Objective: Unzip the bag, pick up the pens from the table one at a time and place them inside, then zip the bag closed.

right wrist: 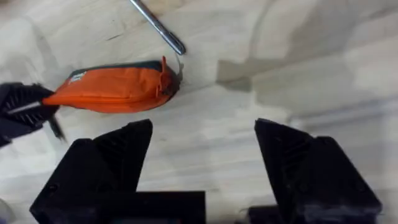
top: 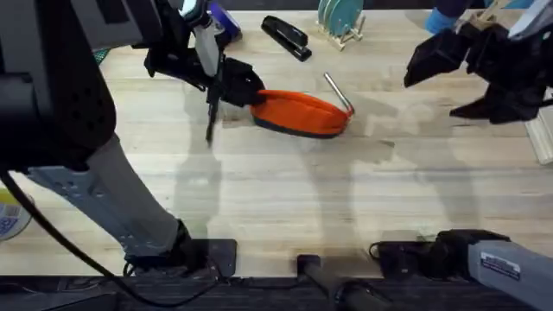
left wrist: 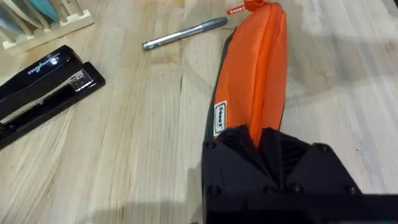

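The orange bag [top: 298, 112] lies on the table [top: 259, 190], its dark base showing along the near side. My left gripper [top: 242, 86] is shut on the bag's left end; in the left wrist view its black fingers [left wrist: 273, 162] pinch the orange fabric [left wrist: 255, 68]. A silvery pen [top: 339, 93] lies just behind the bag's right end [left wrist: 183, 33] [right wrist: 158, 28]. My right gripper [top: 449, 85] hovers open at the far right, well clear of the bag [right wrist: 115, 90], with nothing between its fingers [right wrist: 106, 168].
A black stapler [top: 285, 36] [left wrist: 43, 87] sits behind the bag. A wooden rack with teal discs [top: 340, 22] stands at the back edge. Bare wood stretches across the near half of the table.
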